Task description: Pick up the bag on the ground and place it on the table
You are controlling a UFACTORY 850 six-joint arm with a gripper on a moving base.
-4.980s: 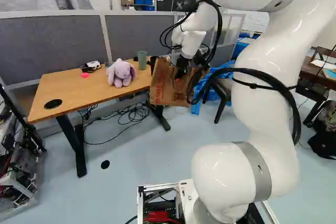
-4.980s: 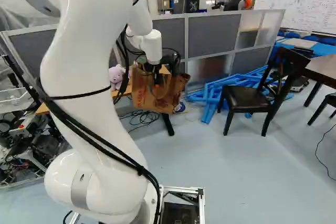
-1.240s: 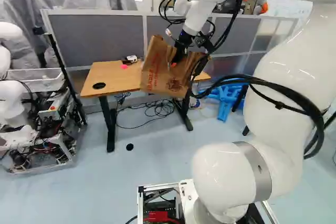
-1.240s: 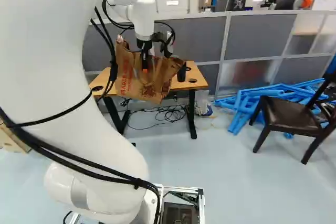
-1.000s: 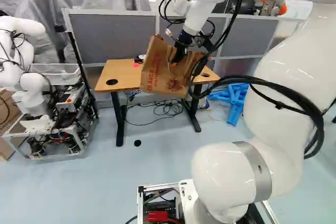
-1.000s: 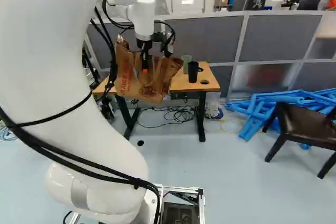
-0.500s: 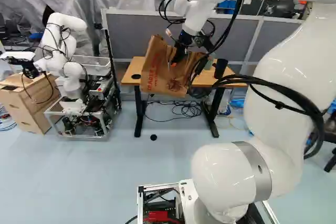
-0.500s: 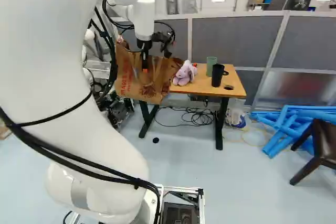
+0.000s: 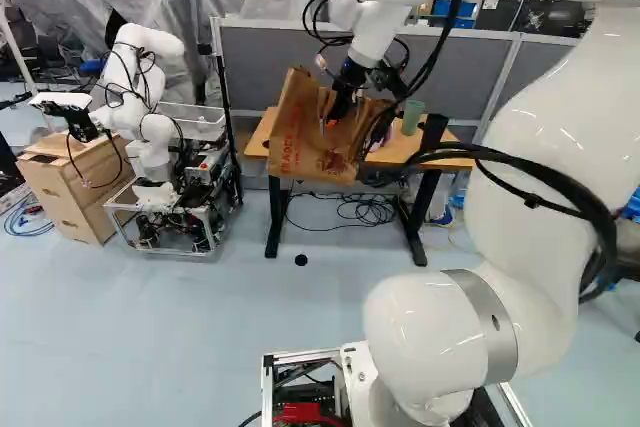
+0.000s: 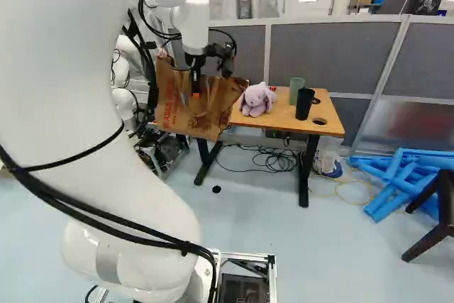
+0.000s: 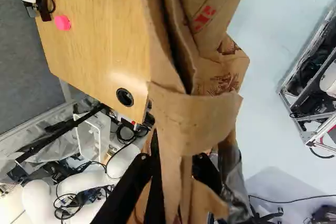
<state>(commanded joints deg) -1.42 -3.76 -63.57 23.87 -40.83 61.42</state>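
Note:
In the right base view my gripper (image 10: 196, 91) hangs over the brown paper bag (image 10: 186, 113), held in the air with its near side covering part of the table (image 10: 287, 117). Seen from the left base camera, the bag (image 9: 312, 137) hangs tilted in front of the table's left part. The wrist view has the gripper (image 11: 176, 169) shut on the bag's paper handle (image 11: 194, 121), which runs up between both fingers. The bag's body lies ahead of them, beside the tabletop (image 11: 105, 40). Most of the fingers is hidden by paper.
On the table stand a plush rabbit (image 10: 257, 99), a green cup (image 10: 296, 90) and a black mug (image 10: 304, 104). Another robot (image 9: 150, 137) stands left of the table. Cables (image 10: 269, 160) lie beneath it, blue pieces (image 10: 404, 175) and a chair (image 10: 443, 204) to its right.
The base has turned left, so the scene slid rightward in both base views and another robot came into view. Compared with five seconds ago, the arm holds the bag higher and more tilted.

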